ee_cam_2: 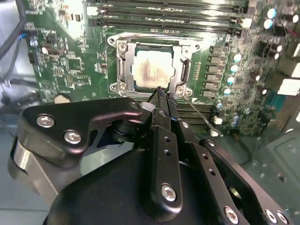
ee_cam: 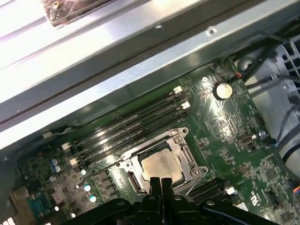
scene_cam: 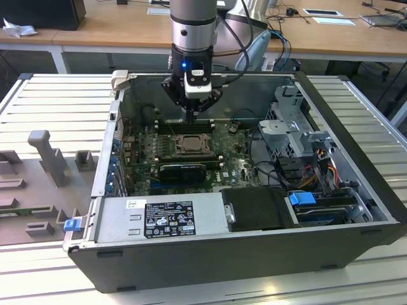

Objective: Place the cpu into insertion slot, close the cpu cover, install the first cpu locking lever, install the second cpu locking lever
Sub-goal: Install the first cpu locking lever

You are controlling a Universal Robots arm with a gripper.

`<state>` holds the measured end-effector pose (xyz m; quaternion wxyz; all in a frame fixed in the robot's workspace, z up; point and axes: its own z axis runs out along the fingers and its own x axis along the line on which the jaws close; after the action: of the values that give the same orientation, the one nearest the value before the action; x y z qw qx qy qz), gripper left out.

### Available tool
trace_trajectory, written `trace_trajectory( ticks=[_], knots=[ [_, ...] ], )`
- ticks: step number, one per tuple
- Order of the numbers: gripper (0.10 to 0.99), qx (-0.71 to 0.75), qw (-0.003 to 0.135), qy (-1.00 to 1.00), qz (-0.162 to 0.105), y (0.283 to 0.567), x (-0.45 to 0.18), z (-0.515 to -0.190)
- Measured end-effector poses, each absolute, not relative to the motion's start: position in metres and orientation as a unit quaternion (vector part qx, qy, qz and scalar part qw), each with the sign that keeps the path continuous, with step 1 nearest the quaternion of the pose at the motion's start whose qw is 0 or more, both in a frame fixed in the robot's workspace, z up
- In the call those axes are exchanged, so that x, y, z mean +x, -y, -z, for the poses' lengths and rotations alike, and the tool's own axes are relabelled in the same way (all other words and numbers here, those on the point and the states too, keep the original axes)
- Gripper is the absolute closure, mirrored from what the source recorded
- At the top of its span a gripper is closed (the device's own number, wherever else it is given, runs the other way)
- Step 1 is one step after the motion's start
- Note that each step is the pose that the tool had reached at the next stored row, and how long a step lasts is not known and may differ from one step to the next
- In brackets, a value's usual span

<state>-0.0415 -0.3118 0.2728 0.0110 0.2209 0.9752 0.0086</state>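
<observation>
Closely, gripper [ee_cam_2: 162,92] pinched together, empty, second wrist view showing cpu [ee_cam_2: 152,70] framed by cpu cover [ee_cam_2: 124,65].

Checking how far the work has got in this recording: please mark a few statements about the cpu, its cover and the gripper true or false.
1. The cpu lies in the insertion slot. True.
2. The gripper carries the cpu. False: its fingers are shut with nothing between them, tips near the slot's edge.
3. The cpu cover lies down around the cpu. True.
4. The computer case is closed. False: it lies open, with the motherboard showing.
</observation>
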Motion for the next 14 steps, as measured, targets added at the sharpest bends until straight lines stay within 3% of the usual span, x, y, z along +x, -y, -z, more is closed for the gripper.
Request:
trace_trajectory(
  ticks=[14],
  knots=[
    [0.937,0.140,0.010,-0.990,-0.009,0.3118,-0.0500,-0.2725]
  ],
)
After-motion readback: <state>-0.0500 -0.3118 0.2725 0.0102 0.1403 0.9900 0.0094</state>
